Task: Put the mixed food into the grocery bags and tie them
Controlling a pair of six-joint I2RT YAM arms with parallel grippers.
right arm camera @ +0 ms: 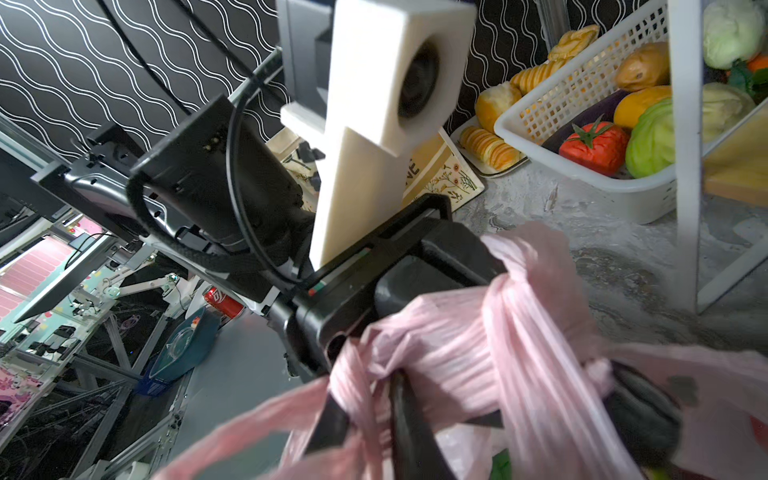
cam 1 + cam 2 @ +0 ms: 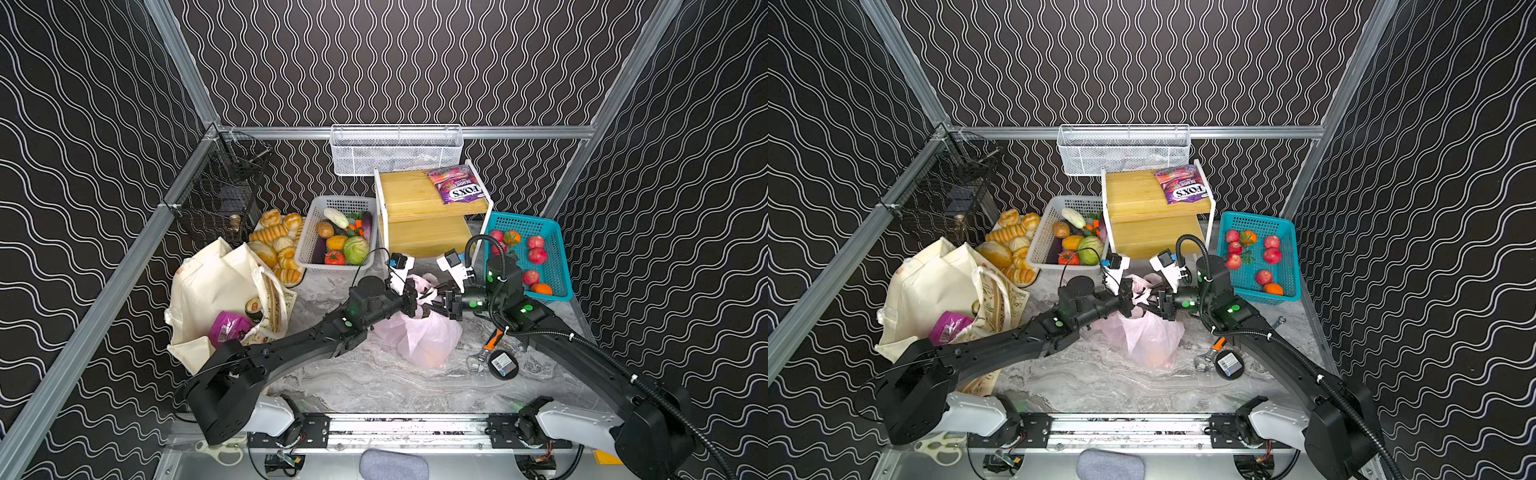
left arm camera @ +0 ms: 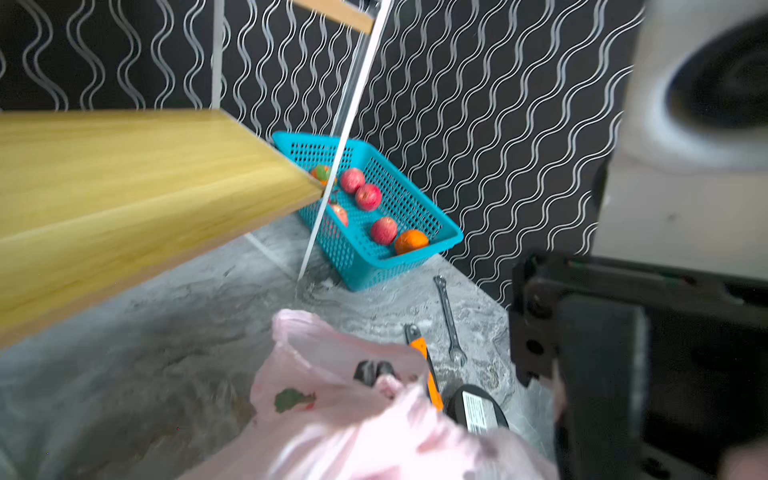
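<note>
Pink bag (image 2: 424, 340) is being knotted: left gripper (image 2: 420, 302) pinching a handle, right gripper (image 2: 436, 306) unreadable; probably needing a tightening pull.

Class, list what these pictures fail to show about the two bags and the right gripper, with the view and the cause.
- Contents of the pink plastic bag: both top views, cloudy film shows only an orange blur.
- How wide the right gripper stands: right wrist view, bag handles wrap its fingers.
- Inside of the canvas tote: both top views, the left arm crosses its near edge.
</note>
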